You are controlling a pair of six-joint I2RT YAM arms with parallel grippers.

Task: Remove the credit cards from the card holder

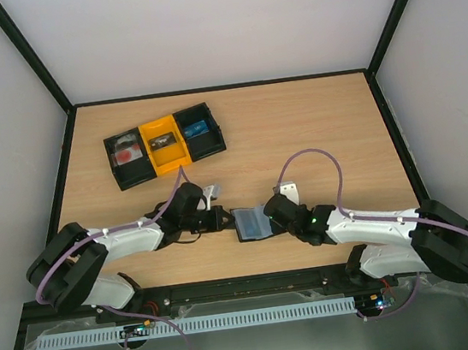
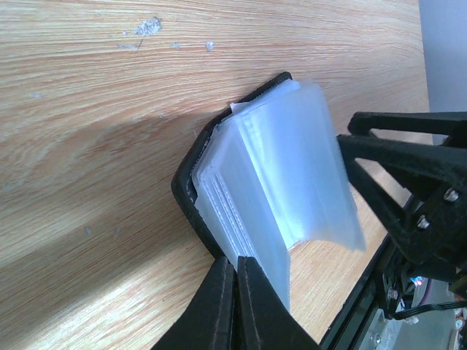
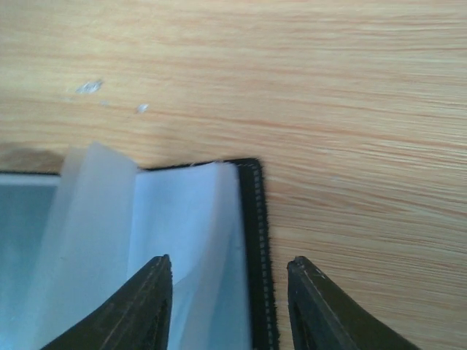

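The small flat black folding card holder [image 1: 251, 223] lies open on the light wooden table [image 1: 314, 130], near its front edge and about midway across, between the 2 arms. From its black stitched cover we see a fan of pale, translucent plastic sleeves [image 2: 292, 168] standing up and tilted, with a grey-blue inner panel [image 3: 22, 240] beneath them. We cannot tell any credit cards apart from the sleeves in these views.

The left gripper [image 1: 223, 220] meets the holder's left edge. Its jaws are pressed together, with the tips at the black cover's corner, though we cannot tell whether they pinch it. The right gripper [image 1: 272, 217] comes in from the opposite side. Its jaws stand apart, and its 2 fingers [image 3: 149, 306] straddle the holder's black edge and the outermost sleeve.

Well apart, toward the far left of the table, sits the black-and-yellow plastic tray [image 1: 170, 164] with 3 compartments, something small lying in each.
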